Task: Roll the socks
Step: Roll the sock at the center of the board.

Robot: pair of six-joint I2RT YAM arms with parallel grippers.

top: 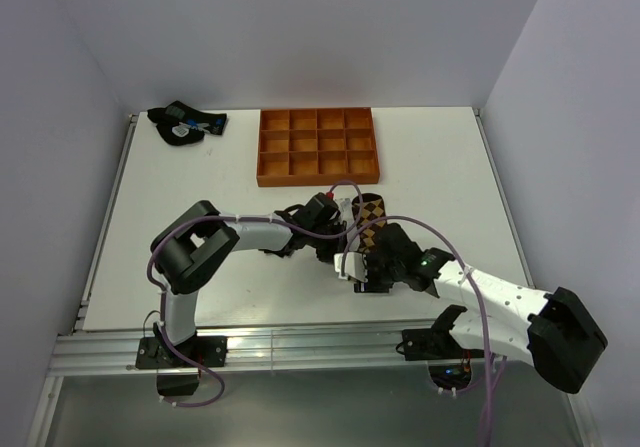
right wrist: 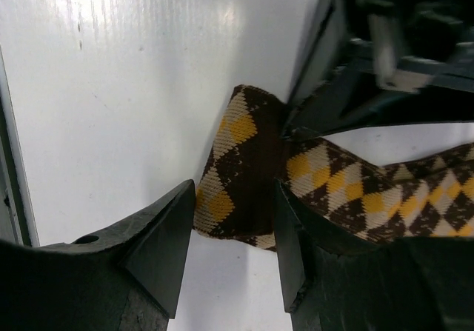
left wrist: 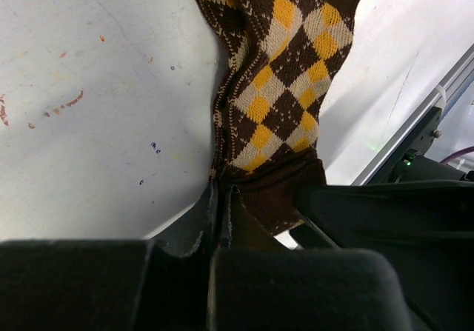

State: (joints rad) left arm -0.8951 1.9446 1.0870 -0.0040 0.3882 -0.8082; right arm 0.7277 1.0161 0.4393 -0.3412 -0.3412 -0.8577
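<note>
- Brown argyle sock (top: 371,210) lies about mid-counter (top: 450,177), just on the near side of the orange tray (top: 318,178).
- My left gripper (left wrist: 220,201) is clenched on the sock, pinching the fabric beside its plain brown band.
- My right gripper (right wrist: 235,246) has its fingers spread either side of the sock's folded end; I cannot tell whether they squeeze it.
- Dark sock bundle (top: 186,125) sits in the far left corner.

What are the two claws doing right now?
Left gripper: closed, pinching the argyle sock.
Right gripper: part open around the sock's folded end.
</note>
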